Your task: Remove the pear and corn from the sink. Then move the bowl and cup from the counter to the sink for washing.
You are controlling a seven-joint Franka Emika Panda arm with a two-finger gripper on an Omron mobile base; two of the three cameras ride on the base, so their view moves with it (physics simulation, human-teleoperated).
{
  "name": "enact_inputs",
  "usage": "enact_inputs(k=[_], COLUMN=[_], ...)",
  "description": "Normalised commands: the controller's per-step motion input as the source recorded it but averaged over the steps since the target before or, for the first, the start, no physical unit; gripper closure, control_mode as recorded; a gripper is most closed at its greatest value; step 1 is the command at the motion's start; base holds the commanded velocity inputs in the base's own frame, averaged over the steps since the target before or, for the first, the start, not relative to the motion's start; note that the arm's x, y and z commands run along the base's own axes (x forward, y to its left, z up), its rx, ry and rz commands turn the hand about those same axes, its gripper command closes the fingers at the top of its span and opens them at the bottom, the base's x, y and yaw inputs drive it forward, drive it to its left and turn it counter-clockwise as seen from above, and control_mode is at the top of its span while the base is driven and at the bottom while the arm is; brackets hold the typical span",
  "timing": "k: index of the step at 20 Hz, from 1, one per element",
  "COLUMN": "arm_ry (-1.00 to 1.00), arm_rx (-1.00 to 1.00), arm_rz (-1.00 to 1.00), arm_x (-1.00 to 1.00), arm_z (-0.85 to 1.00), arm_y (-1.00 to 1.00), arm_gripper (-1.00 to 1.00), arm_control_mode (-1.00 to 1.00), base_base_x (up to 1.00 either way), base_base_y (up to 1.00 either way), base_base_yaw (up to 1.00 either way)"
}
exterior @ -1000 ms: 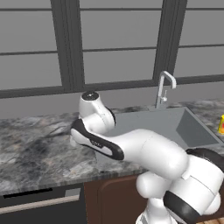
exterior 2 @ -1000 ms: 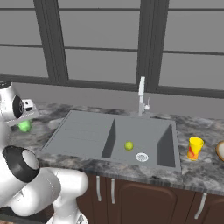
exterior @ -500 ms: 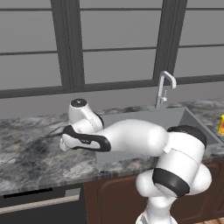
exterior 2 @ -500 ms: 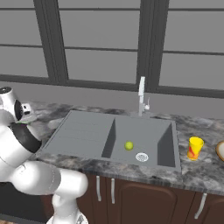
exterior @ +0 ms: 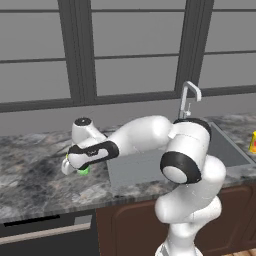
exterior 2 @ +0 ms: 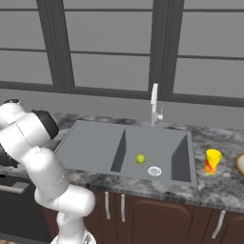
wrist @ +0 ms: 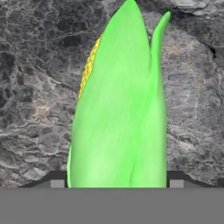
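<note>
The bright green corn [wrist: 118, 118] stands between my gripper's [wrist: 117, 183] two fingertips, and the gripper is shut on it. In the left base view the gripper [exterior: 79, 169] hangs low over the marble counter [exterior: 30, 175], left of the sink [exterior: 231, 150], with the corn [exterior: 83, 171] showing under it. The yellow-green pear [exterior 2: 140, 158] lies in the sink's basin [exterior 2: 164, 145] beside the round drain [exterior 2: 154, 170]. On the counter to the right of the sink are the yellow cup [exterior 2: 212, 161] and, at the frame edge, the tan bowl [exterior 2: 240, 164].
A chrome faucet [exterior 2: 154, 102] rises behind the basin. The flat drainboard [exterior 2: 90, 143] lies left of the basin. Windows run along the wall behind the counter. Dark cabinet doors [exterior 2: 128, 209] sit below the counter edge.
The arm has lowered a little, and the gripper has closed on the corn at its place on the counter left of the sink. The pear, cup and bowl have not moved.
</note>
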Motion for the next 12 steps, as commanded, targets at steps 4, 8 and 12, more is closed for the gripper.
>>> enact_inputs(k=[4, 8, 12], arm_ry=[0.02, 0.00, 0.00], arm_rx=[0.00, -0.04, -0.09], arm_rz=[-0.01, -0.07, -0.12], arm_x=[0.27, 0.32, 0.25], arm_z=[-0.37, -0.32, -0.34], arm_y=[0.29, 0.22, 0.17], arm_gripper=[1.00, 1.00, 1.00], arm_control_mode=[-1.00, -1.00, -1.00], base_base_x=[0.00, 0.00, 0.00], base_base_y=[0.00, 0.00, 0.00], base_base_yaw=[0.00, 0.00, 0.00])
